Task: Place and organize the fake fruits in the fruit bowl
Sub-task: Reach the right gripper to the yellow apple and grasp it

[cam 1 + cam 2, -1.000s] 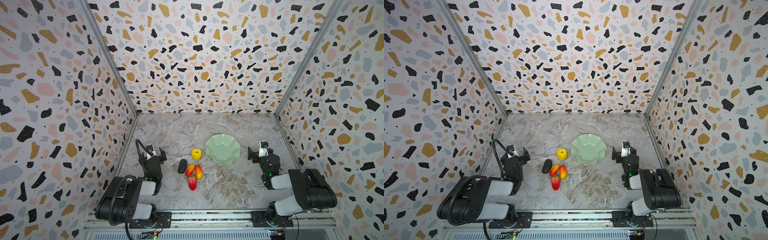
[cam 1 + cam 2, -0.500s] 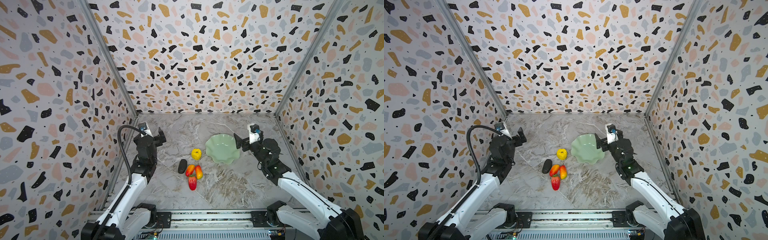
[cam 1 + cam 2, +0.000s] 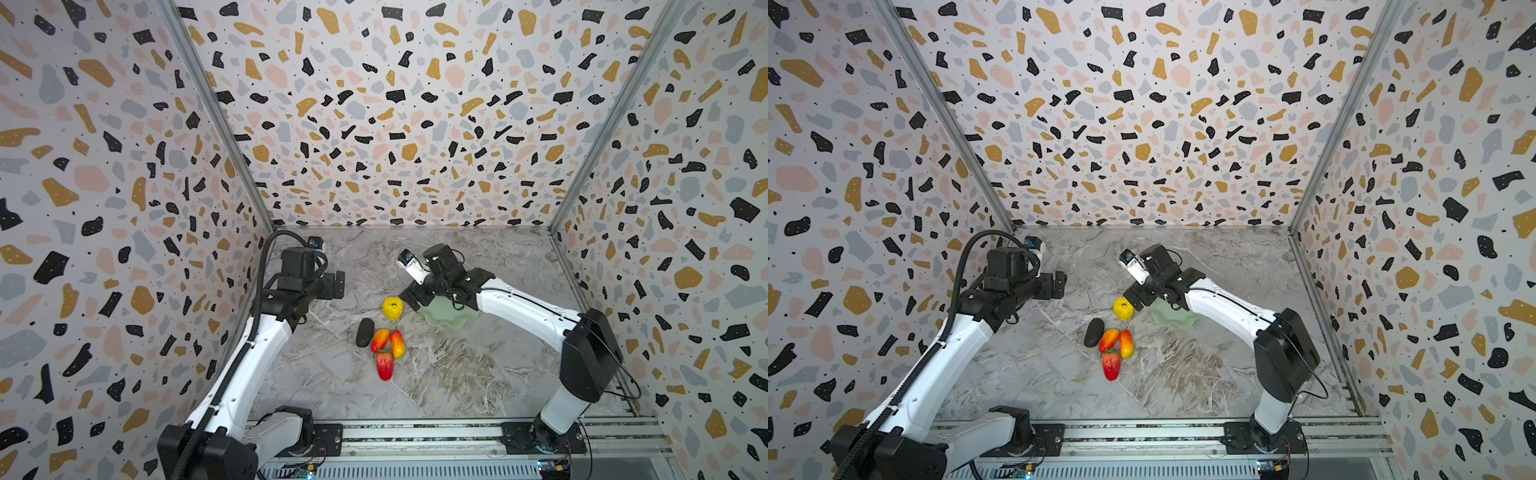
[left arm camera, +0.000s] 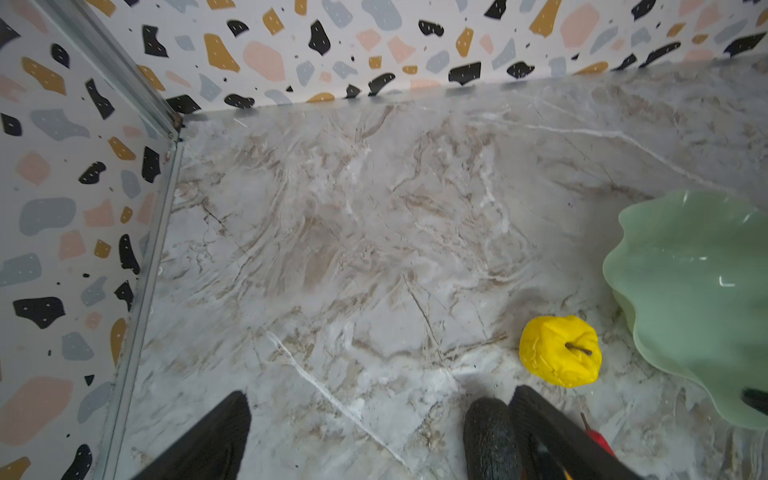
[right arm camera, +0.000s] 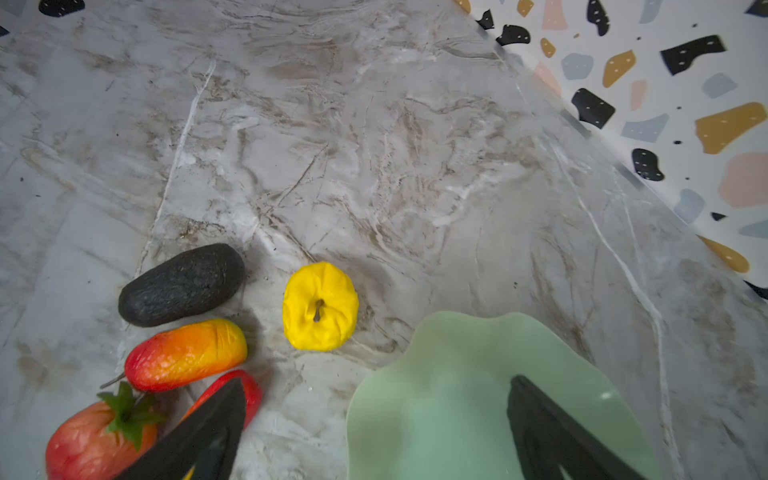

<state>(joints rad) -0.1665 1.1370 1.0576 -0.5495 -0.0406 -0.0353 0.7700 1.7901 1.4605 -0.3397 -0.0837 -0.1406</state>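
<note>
**Rim under the right hand**

The right hand [image 5: 374, 386] and left hand [image 4: 382, 395] hang empty, jaws apart. The pale mint-green scalloped fruit bowl [image 3: 446, 319] is empty. The rounded yellow fake fruit [image 3: 392, 308] lies just left of it at centre frame. A finger could clip the rim and shove the bowl, or set the glossy fruit rolling.

In a top view you have all five pieces out on the marble tabletop [image 3: 449, 374]. The yellow fruit [image 3: 392, 308] sits just left of the mint-green scalloped bowl [image 3: 451, 319]. Nearer you, the black oval fruit [image 3: 365, 332], the left red-to-yellow fruit [image 3: 380, 340] and the right red-to-yellow fruit [image 3: 397, 343] lie side by side, with the strawberry [image 3: 385, 365] right at their near ends. Your right gripper [image 3: 412, 302] hangs over the bowl's left rim, and its arm hides much of the dish. Your left gripper [image 3: 337, 284] hovers well apart from the fruit, toward the left wall.
</note>
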